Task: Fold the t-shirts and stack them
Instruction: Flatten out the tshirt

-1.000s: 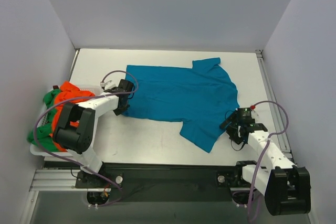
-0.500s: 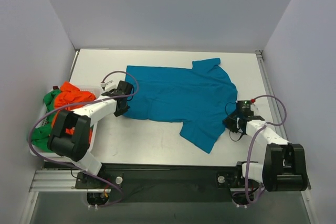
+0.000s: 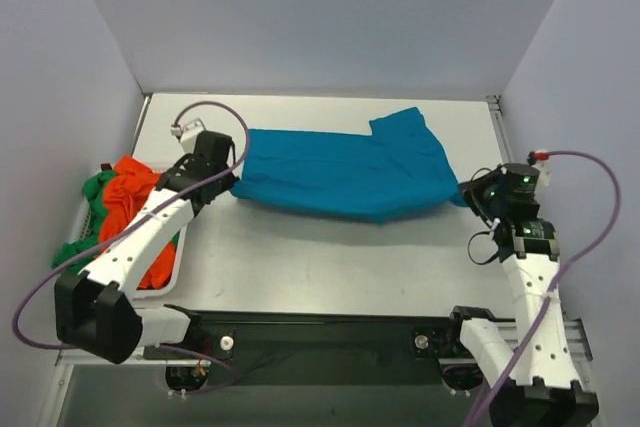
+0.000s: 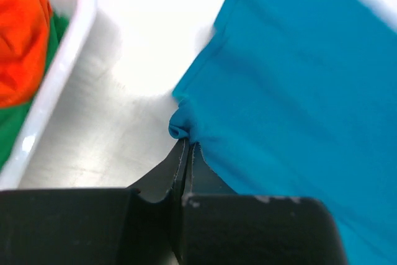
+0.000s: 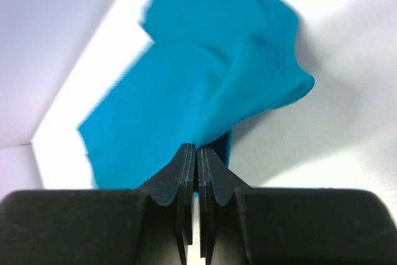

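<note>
The teal-blue t-shirt [image 3: 345, 172] hangs stretched across the middle of the table, lifted along its near edge between both arms. My left gripper [image 3: 232, 182] is shut on its left corner, seen as a small teal bunch at the fingertips [image 4: 186, 144] in the left wrist view. My right gripper [image 3: 470, 192] is shut on the shirt's right edge, where the cloth [image 5: 205, 91] rises from the closed fingertips [image 5: 196, 148] in the right wrist view. The orange t-shirt [image 3: 135, 202] and the green t-shirt [image 3: 95, 192] lie bunched in the basket at the left.
A white plastic basket [image 3: 165, 272] sits at the table's left edge, its rim [image 4: 59, 79] showing in the left wrist view. Grey walls close in the table at the back and both sides. Purple cables loop from both arms.
The right gripper shut on the shirt's right edge. Both arms then rose and moved toward the back, lifting the near half of the teal shirt off the table.
</note>
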Available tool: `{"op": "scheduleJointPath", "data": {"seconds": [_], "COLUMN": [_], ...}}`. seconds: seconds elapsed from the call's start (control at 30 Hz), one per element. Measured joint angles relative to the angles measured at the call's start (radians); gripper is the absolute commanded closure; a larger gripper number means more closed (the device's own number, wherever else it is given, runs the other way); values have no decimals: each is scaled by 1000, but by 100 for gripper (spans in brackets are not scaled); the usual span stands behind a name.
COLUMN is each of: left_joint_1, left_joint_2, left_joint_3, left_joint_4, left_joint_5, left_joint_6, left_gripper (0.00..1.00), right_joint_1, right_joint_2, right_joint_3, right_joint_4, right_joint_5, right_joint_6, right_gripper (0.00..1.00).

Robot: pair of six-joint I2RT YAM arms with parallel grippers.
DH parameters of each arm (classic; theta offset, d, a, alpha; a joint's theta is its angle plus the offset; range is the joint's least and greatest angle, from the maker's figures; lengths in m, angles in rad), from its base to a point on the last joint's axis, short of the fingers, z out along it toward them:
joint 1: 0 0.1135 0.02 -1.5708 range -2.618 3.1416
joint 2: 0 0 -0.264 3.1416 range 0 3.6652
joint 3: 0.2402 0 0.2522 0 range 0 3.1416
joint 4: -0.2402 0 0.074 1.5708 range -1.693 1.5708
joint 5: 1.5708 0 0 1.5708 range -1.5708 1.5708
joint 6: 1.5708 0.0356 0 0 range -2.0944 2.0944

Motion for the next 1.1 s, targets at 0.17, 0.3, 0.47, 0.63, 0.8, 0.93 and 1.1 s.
{"op": "scheduleJointPath", "data": {"seconds": [0.17, 0.3, 0.47, 0.63, 0.8, 0.93, 1.1], "left_joint_1": [0, 0, 0, 1, 26, 97, 171], "left_joint_2": [-144, -259, -339, -301, -140, 61, 360], "left_joint_3": [206, 338, 521, 666, 754, 816, 992], "left_joint_4": [-62, -116, -172, -163, -122, -41, 26], "left_joint_5": [15, 37, 72, 84, 113, 188, 275], "left_joint_6": [37, 50, 69, 86, 105, 104, 94], "left_gripper": [100, 100, 100, 100, 100, 100, 100], "right_joint_1": [-27, -27, -27, -27, -27, -27, -27], "right_joint_2": [-99, -140, -144, -57, 129, 333, 573], "right_joint_3": [294, 513, 761, 909, 946, 996, 1106], "right_joint_4": [-154, -294, -382, -401, -352, -257, -141], "right_joint_5": [1, 2, -2, -17, -38, -61, -91], "right_joint_6": [-47, -71, -95, -118, -123, -122, -122], "right_gripper": [100, 100, 100, 100, 100, 100, 100]}}
